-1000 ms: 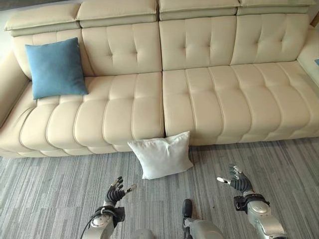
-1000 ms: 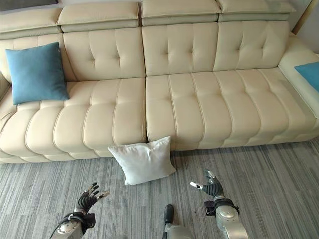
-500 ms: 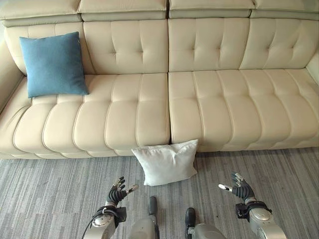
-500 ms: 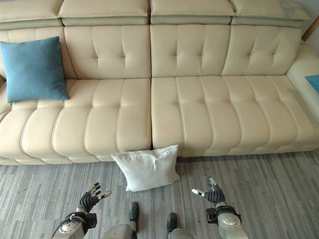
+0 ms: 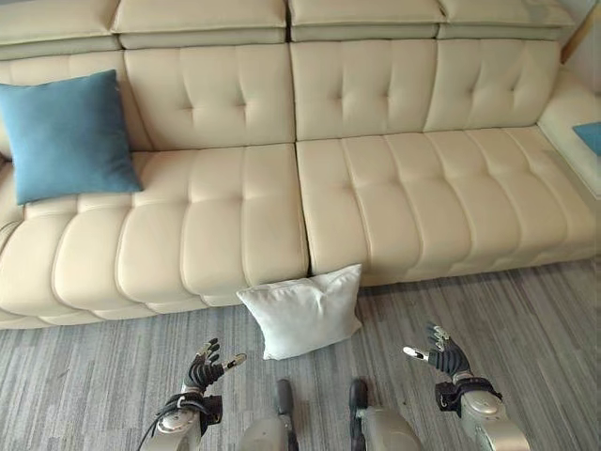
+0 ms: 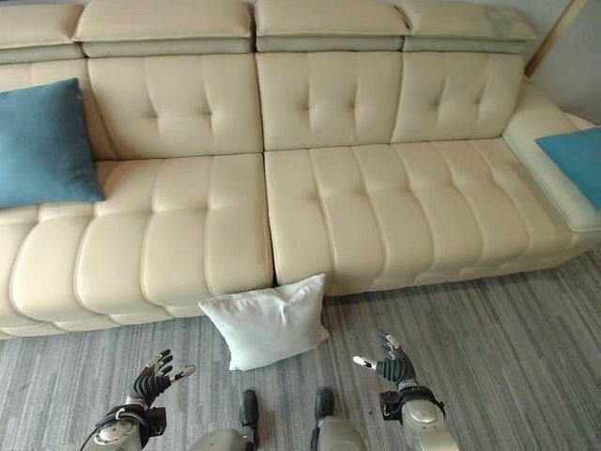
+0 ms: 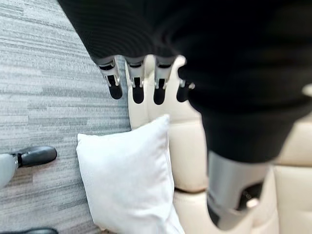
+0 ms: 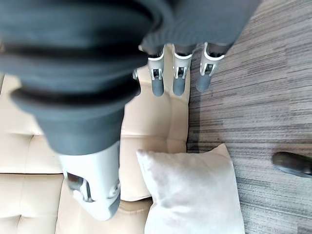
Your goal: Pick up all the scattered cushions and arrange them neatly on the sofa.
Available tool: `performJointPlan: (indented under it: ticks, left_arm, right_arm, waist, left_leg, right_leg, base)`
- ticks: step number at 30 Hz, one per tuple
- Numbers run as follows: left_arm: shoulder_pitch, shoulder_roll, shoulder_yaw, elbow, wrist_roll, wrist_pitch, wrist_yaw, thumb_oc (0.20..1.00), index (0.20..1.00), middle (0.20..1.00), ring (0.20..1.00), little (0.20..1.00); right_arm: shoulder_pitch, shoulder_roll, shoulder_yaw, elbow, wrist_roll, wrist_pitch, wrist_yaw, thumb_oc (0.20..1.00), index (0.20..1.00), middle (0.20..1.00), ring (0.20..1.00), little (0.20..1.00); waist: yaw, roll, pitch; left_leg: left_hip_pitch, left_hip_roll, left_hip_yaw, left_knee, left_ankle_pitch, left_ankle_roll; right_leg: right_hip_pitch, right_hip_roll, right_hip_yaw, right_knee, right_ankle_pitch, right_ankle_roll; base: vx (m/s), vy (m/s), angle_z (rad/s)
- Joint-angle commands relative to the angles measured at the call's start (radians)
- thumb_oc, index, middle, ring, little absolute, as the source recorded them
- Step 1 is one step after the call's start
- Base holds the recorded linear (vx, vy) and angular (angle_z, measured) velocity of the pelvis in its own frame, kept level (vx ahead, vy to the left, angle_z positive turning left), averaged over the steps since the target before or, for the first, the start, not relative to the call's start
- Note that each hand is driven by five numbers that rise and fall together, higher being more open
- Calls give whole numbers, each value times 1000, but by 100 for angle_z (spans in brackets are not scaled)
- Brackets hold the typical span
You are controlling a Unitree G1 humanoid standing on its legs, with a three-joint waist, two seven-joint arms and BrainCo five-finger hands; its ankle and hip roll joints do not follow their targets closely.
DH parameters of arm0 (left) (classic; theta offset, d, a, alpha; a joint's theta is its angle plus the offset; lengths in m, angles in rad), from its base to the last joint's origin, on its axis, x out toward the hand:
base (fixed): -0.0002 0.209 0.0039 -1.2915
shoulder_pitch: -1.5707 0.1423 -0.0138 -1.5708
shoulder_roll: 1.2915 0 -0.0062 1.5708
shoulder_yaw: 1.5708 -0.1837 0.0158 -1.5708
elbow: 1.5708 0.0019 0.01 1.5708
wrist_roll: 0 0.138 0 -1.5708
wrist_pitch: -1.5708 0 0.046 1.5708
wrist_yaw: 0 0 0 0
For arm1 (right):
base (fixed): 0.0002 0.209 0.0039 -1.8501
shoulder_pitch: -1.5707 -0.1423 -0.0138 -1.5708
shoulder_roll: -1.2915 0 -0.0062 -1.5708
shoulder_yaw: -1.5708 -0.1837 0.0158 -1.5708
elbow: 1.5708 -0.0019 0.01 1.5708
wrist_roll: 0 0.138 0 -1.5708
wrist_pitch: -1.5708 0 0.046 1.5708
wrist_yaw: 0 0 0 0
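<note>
Since the earlier frame the whole view has shifted leftward; the white cushion is unmoved, propped on the grey carpet against the sofa front, lower centre. Open carpet flanks it. Both the left hand and right hand are held spread and empty. The blue cushion is cut off at left, and another blue cushion at the right edge.

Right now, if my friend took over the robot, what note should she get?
Left hand: open, holding nothing, low over the carpet.
Right hand: open, holding nothing, also over the carpet.
White cushion: on the floor, leaning against the sofa front, between the two hands.
Blue cushion: already propped against the sofa's backrest at the robot's left.
Another blue cushion: lies on the sofa's far right section.
Left: pick up the white cushion and set it neatly on the seat.
</note>
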Motion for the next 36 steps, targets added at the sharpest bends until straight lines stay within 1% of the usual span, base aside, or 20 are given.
performJointPlan:
  ticks: [1,2,3,5,6,7,8,9,10,11,13,17,22,23,25,26,28,30,33,36]
  left_arm:
    - [-27,1,18,-46,-8,-39,-6,1000,1000,1000,1000,1000]
    - [-28,-4,18,-50,-14,-38,-7,1000,1000,1000,1000,1000]
    - [-35,-14,15,-44,-29,-38,-5,1000,1000,1000,1000,1000]
    - [-44,-18,11,-44,-45,-38,-4,1000,1000,1000,1000,1000]
    - [-50,-19,9,-43,-55,-42,1,1000,1000,1000,1000,1000]
    - [-50,-19,9,-43,-55,-42,1,1000,1000,1000,1000,1000]
    - [-54,-19,8,-40,-59,-42,4,1000,1000,1000,1000,1000]
    - [-45,-21,7,-34,-59,-35,4,1000,1000,1000,1000,1000]
    - [-45,-21,3,-31,-54,-32,5,1000,1000,1000,1000,1000]
    - [-45,-18,0,-26,-49,-31,7,1000,1000,1000,1000,1000]
    - [-40,-22,5,-14,-46,-33,7,1000,1000,1000,1000,1000]
    - [-31,-20,-4,-2,-25,-30,-6,1000,1000,1000,1000,1000]
    - [-62,-8,-24,46,-21,-35,4,1000,1000,1000,1000,1000]
    - [-106,-10,-39,97,-29,-42,27,1000,1000,1000,1000,1000]
    - [-128,-9,-44,105,-38,-48,42,1000,1000,1000,1000,1000]
    - [-166,-7,-55,115,-51,-60,68,1000,1000,1000,1000,1000]
    - [-212,-3,-59,114,-70,-81,96,1000,1000,1000,1000,1000]
    - [-240,0,-60,110,-87,-95,116,1000,1000,1000,1000,1000]
    - [-340,25,-54,121,-137,-132,170,1000,1000,1000,1000,1000]
    - [-414,58,-52,146,-143,-144,199,1000,1000,1000,1000,1000]
  right_arm:
    - [-19,-21,-3,-26,-2,-31,-6,1000,1000,1000,1000,1000]
    - [-17,-21,-6,-28,1,-32,-6,1000,1000,1000,1000,1000]
    - [-19,-23,-6,-27,18,-37,-4,1000,1000,1000,1000,1000]
    - [-27,-32,-7,-29,28,-38,-4,1000,1000,1000,1000,1000]
    - [-32,-36,-6,-28,34,-40,-6,1000,1000,1000,1000,1000]
    - [-32,-36,-6,-28,34,-40,-6,1000,1000,1000,1000,1000]
    - [-38,-40,-4,-25,34,-37,-6,1000,1000,1000,1000,1000]
    - [-41,-52,0,-19,32,-36,-5,1000,1000,1000,1000,1000]
    - [-43,-57,0,-20,31,-36,-9,1000,1000,1000,1000,1000]
    - [-46,-61,2,-20,28,-37,-10,1000,1000,1000,1000,1000]
    - [-45,-61,6,-22,14,-36,-6,1000,1000,1000,1000,1000]
    - [-40,-66,9,-23,-15,-31,-3,1000,1000,1000,1000,1000]
    - [-99,-70,49,30,-42,-19,-18,1000,1000,1000,1000,1000]
    - [-150,-66,65,60,-50,-14,-54,1000,1000,1000,1000,1000]
    - [-177,-62,67,68,-40,-17,-72,1000,1000,1000,1000,1000]
    - [-229,-53,68,74,-8,-23,-107,1000,1000,1000,1000,1000]
    - [-285,-47,60,61,26,-45,-152,1000,1000,1000,1000,1000]
    - [-326,-43,58,64,48,-54,-177,1000,1000,1000,1000,1000]
    - [-447,-55,52,61,122,-78,-239,1000,1000,1000,1000,1000]
    - [-525,-78,44,87,130,-77,-284,1000,1000,1000,1000,1000]
  waist:
    - [-2,3,-1]
    - [-5,3,-7]
    - [-7,2,-8]
    - [-4,-3,7]
    - [2,-7,14]
    - [0,-6,14]
    - [5,-11,17]
    - [22,-12,14]
    - [30,-10,18]
    - [32,-4,21]
    - [35,4,11]
    - [34,9,-1]
    - [39,5,16]
    - [42,0,37]
    - [43,-1,48]
    - [42,-5,72]
    - [40,-6,91]
    - [41,-7,105]
    - [42,-12,134]
    - [37,-12,165]
  left_leg:
    - [109,-13,-31,104,-208,-33]
    - [107,-7,-31,120,-214,-42]
    - [88,-1,-32,189,-213,-64]
    - [35,-6,-47,314,-186,-87]
    - [7,-8,-59,360,-170,-94]
    - [4,-8,-61,365,-172,-94]
    - [-19,-6,-70,360,-170,-94]
    - [-57,12,-87,263,-156,-90]
    - [-81,21,-99,232,-126,-92]
    - [-82,34,-101,181,-107,-93]
    - [-62,38,-110,128,-96,-92]
    - [-33,27,-106,83,-89,-86]
    - [-25,16,-80,72,-101,-71]
    - [-60,13,-72,87,-110,-64]
    - [-88,12,-70,102,-113,-62]
    - [-147,13,-68,134,-119,-61]
    - [-214,12,-67,168,-123,-61]
    - [-255,10,-69,191,-125,-61]
    - [-393,3,-75,246,-123,-70]
    - [-512,6,-81,302,-132,-75]
  right_leg:
    - [44,20,8,-36,-81,2]
    - [59,23,8,-43,-88,-6]
    - [82,28,3,-46,-104,-26]
    - [106,28,-3,-48,-112,-45]
    - [118,28,-5,-53,-117,-53]
    - [118,28,-7,-53,-117,-53]
    - [132,27,-10,-63,-125,-54]
    - [162,22,-21,-86,-137,-44]
    - [171,23,-26,-89,-143,-44]
    - [177,26,-32,-90,-153,-42]
    - [187,29,-30,-95,-162,-39]
    - [189,20,-22,-92,-157,-34]
    - [147,5,1,-79,-144,-17]
    - [102,-2,11,-71,-138,-11]
    - [72,-5,18,-62,-135,-10]
    - [10,-9,30,-39,-131,-10]
    - [-62,-9,42,-10,-126,-12]
    - [-102,-9,47,8,-123,-12]
    - [-238,-9,50,62,-114,-12]
    - [-364,-11,46,123,-118,-10]
  base:
    - [150,-152,11]
    - [179,-207,11]
    - [147,-196,11]
    - [92,-146,21]
    - [39,-60,24]
    - [54,-49,15]
    - [172,10,24]
    - [216,26,27]
    - [220,75,33]
    - [123,75,23]
    - [145,110,6]
    - [106,95,-13]
    - [18,95,-7]
    - [-81,106,-20]
    - [-92,65,-22]
    - [-106,38,-14]
    - [-111,38,-7]
    - [-53,13,-10]
    - [-55,6,-6]
    - [-70,-1,-2]
